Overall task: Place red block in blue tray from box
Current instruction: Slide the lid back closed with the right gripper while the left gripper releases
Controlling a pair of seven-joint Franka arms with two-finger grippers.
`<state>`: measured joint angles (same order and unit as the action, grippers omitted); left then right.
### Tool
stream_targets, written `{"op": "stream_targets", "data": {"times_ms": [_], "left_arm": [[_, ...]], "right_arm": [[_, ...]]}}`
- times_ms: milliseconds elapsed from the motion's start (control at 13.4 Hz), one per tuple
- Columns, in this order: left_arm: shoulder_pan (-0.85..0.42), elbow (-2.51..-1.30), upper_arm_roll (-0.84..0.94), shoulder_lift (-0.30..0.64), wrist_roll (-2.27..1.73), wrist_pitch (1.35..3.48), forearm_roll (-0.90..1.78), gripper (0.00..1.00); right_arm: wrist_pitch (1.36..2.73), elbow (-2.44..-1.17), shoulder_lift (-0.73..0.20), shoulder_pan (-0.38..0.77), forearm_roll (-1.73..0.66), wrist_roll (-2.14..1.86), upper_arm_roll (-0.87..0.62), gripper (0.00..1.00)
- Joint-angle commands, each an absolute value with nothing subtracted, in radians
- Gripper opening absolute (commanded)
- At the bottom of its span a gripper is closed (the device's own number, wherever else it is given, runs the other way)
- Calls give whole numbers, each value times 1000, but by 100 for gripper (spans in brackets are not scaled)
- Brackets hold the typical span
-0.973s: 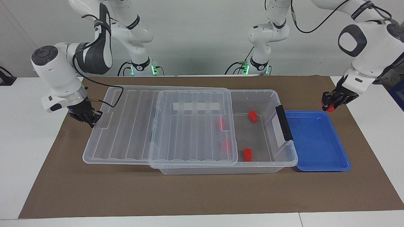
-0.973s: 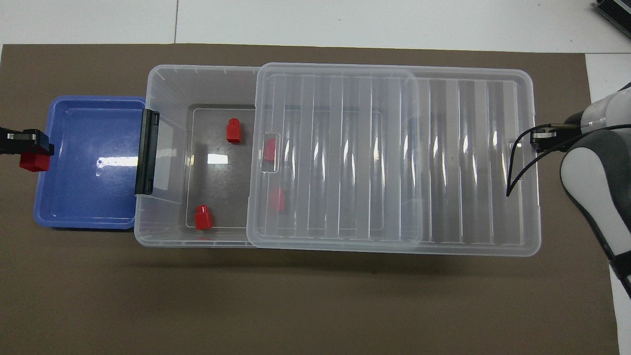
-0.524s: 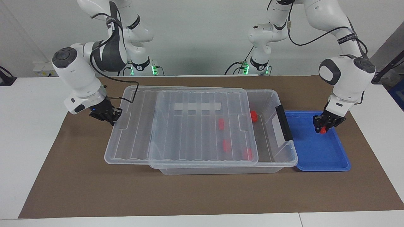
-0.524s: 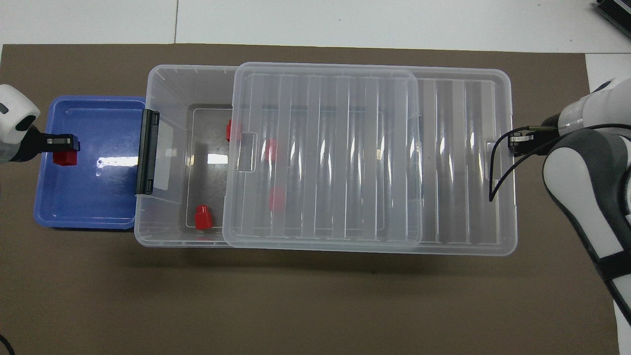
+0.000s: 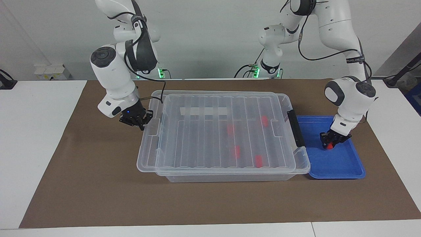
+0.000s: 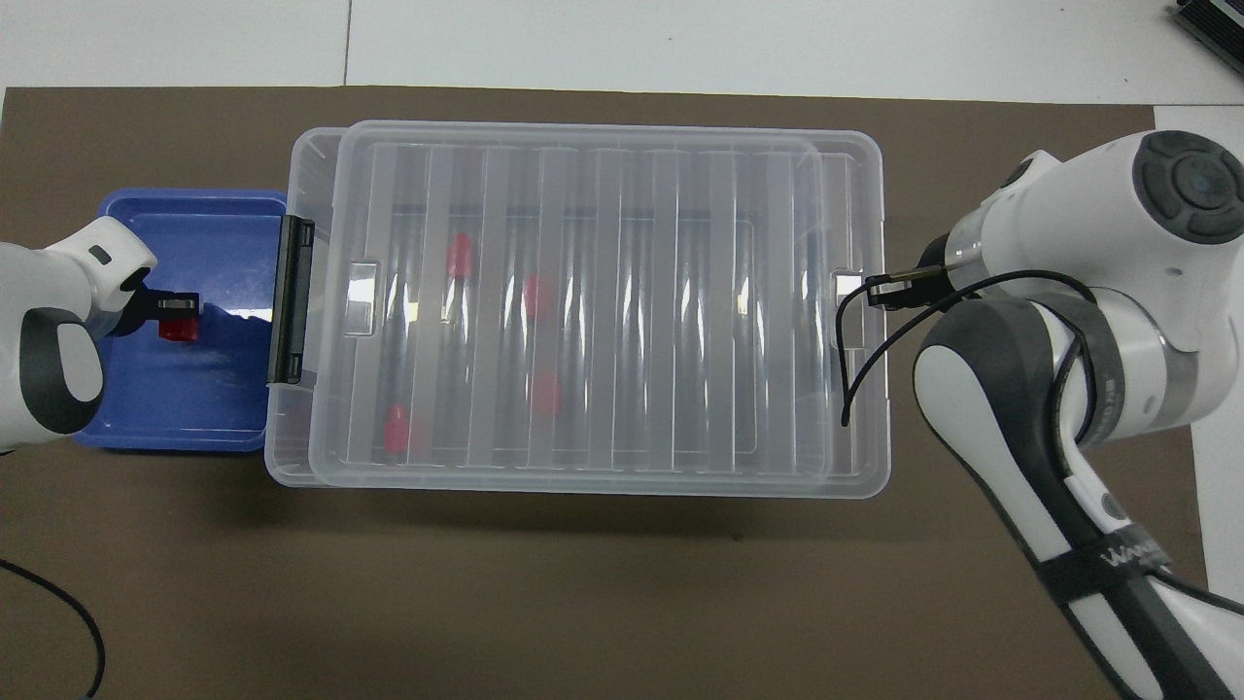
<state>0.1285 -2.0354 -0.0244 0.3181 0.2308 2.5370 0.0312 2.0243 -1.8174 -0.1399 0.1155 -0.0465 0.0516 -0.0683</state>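
The left gripper point(image 5: 330, 144) is down inside the blue tray point(image 5: 342, 168), pinching the red block point(image 5: 329, 145) just above the tray floor; the right gripper point(image 5: 142, 122) clamps the lid point(image 5: 210, 131) at its edge; the lid covers nearly the whole box point(image 5: 230, 177); four other blocks point(image 5: 235, 151) show through it.
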Motion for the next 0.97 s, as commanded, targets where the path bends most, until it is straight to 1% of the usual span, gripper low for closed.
{"op": "stream_targets", "data": {"times_ms": [0, 75, 150, 224, 299, 374, 449, 599, 748, 823, 898], "left_arm": [[141, -2091, -17, 318, 244, 2623, 15, 0], [141, -2086, -17, 319, 244, 2620, 15, 16], [140, -2082, -17, 319, 244, 2620, 15, 68], [140, -2080, -17, 319, 244, 2617, 15, 81], [138, -2077, -17, 318, 244, 2609, 15, 100], [135, -2069, -15, 305, 242, 2588, 15, 100], [130, -2040, -15, 284, 239, 2519, 15, 100], [123, -1924, -15, 230, 230, 2292, 15, 100], [123, -1818, -11, 189, 227, 2083, 17, 100], [123, -1789, -8, 167, 226, 2012, 15, 100], [121, -1760, -5, 146, 225, 1955, 15, 100]], "right_arm": [[2083, -1864, -124, 147, -66, 64, -72, 0], [2089, -1867, -123, 153, -66, 69, -72, 0], [2089, -1867, -123, 158, -66, 71, -71, 0], [2088, -1867, -123, 158, -66, 71, -71, 0], [2080, -1861, -123, 156, -66, 71, -71, 0], [2074, -1856, -121, 150, -66, 71, -71, 0], [2074, -1856, -112, 144, -66, 71, -69, 0], [2059, -1852, -95, 140, -64, 74, -61, 0], [2017, -1848, -69, 103, -61, 110, -58, 0], [1994, -1848, -52, 86, -57, 126, -58, 61], [1977, -1848, -35, 65, -48, 144, -57, 100]]}}
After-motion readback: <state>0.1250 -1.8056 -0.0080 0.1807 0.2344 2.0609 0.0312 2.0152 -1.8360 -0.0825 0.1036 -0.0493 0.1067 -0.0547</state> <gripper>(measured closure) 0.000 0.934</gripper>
